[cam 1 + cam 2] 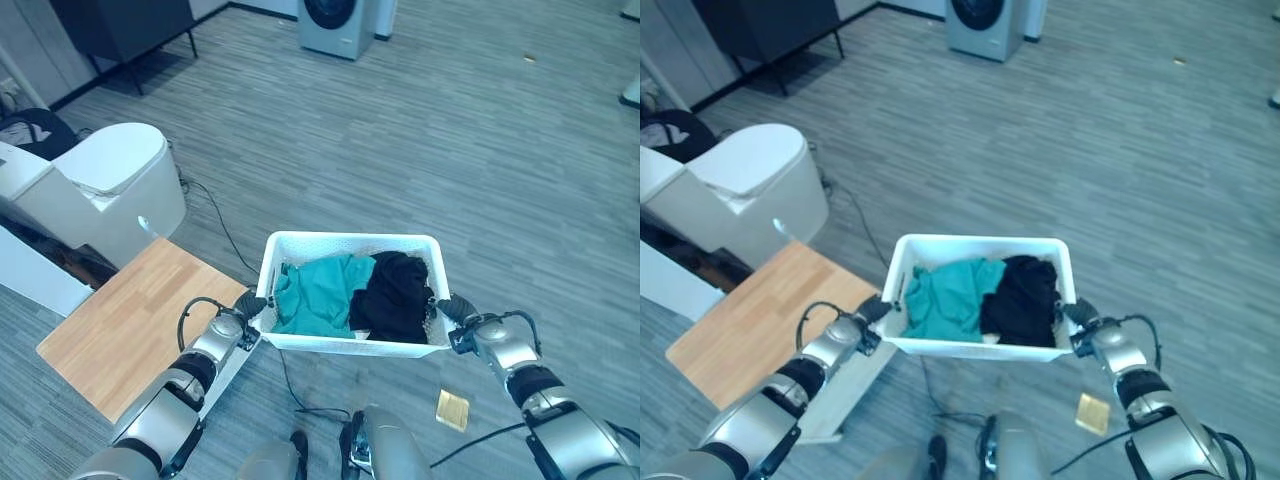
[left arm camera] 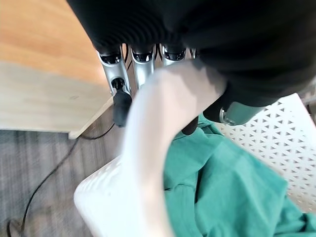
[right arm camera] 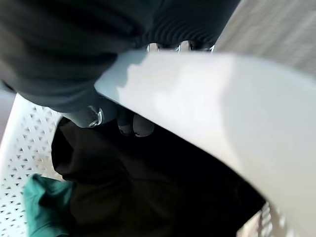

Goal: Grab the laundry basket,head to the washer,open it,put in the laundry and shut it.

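My left robot hand (image 1: 250,305) is clamped on the left rim of the laundry basket (image 1: 345,243), my right robot hand (image 1: 452,310) clamped on its right rim. Basket held in the air over the floor (image 1: 450,150). Inside: green cloth (image 1: 315,295) left, black cloth (image 1: 395,295) right. Washer (image 1: 335,22) well ahead.

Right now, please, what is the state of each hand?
Left hand: closed on the left rim of the laundry basket.
Right hand: closed on the basket's right rim.
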